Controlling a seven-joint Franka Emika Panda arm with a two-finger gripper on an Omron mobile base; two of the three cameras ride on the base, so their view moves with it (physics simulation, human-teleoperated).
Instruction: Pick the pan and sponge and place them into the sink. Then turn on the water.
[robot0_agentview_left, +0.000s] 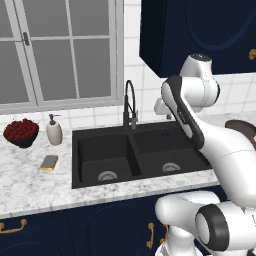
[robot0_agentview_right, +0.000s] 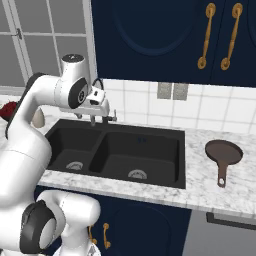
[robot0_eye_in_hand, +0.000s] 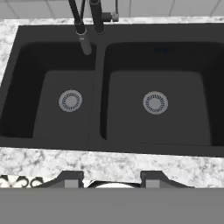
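The arm rises from the base, bends at a high elbow near the blue wall cabinet, and carries the hand up above the back of the sink (robot0_agentview_right: 115, 150), by the faucet (robot0_agentview_left: 129, 102). The pincer (robot0_eye_in_hand: 111, 180) looks straight down over both basins; its two dark finger tips (robot0_eye_in_hand: 70, 179) stand apart with nothing between them, though how wide they are I cannot tell.

Both black basins lie bare, a round silver drain (robot0_eye_in_hand: 70, 100) in the left and another in the right.

The pan (robot0_agentview_right: 223, 152) sits on the marble surface (robot0_agentview_right: 200, 190) right of the sink, well apart from it, handle pointing toward the front edge. The sponge (robot0_agentview_left: 49, 162) lies flat on the surface left of the sink, near the white soap dispenser (robot0_agentview_left: 54, 131). A black bowl (robot0_agentview_left: 21, 133) of red fruit stands beside the dispenser.
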